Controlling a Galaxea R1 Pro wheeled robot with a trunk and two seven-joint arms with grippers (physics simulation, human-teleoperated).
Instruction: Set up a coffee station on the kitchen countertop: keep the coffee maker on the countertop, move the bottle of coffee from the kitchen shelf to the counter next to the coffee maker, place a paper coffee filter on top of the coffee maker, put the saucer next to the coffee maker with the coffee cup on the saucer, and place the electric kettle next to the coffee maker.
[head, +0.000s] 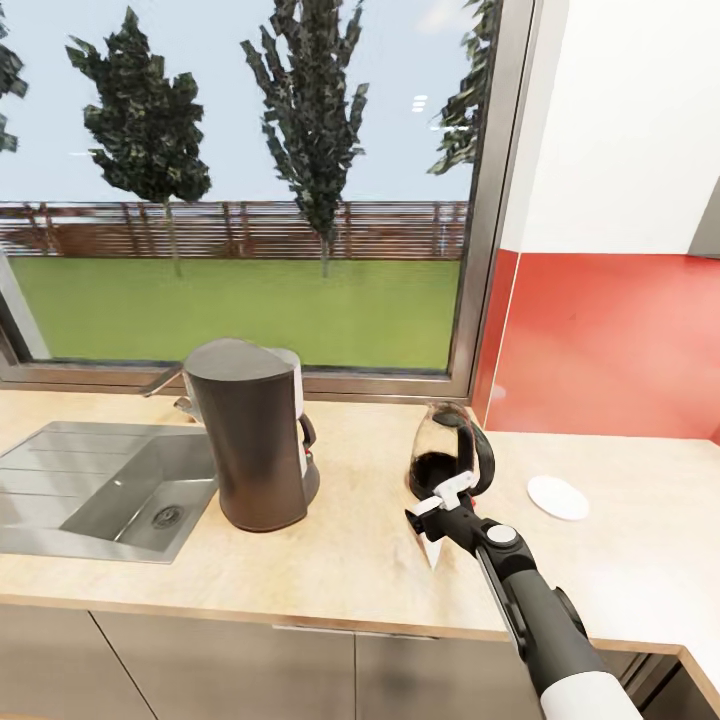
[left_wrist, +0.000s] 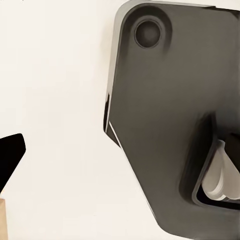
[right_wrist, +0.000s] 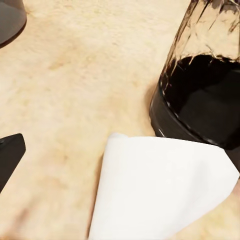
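The right pincer (head: 437, 515) grips a paper coffee filter (right_wrist: 155, 190) (unmarked white) beside the electric kettle (head: 448, 450).

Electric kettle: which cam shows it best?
Head view: the whole electric kettle stands on the countertop, right of the coffee maker. Right wrist view crops it to its lower glass and dark base.

A kitchen: wooden countertop (head: 350, 570), steel sink (head: 90, 490), garden window (head: 250, 180)

Below my wrist a white paper coffee filter (right_wrist: 160, 190) hangs over the kitchen countertop (right_wrist: 75, 100), just beside the electric kettle (right_wrist: 205, 90).
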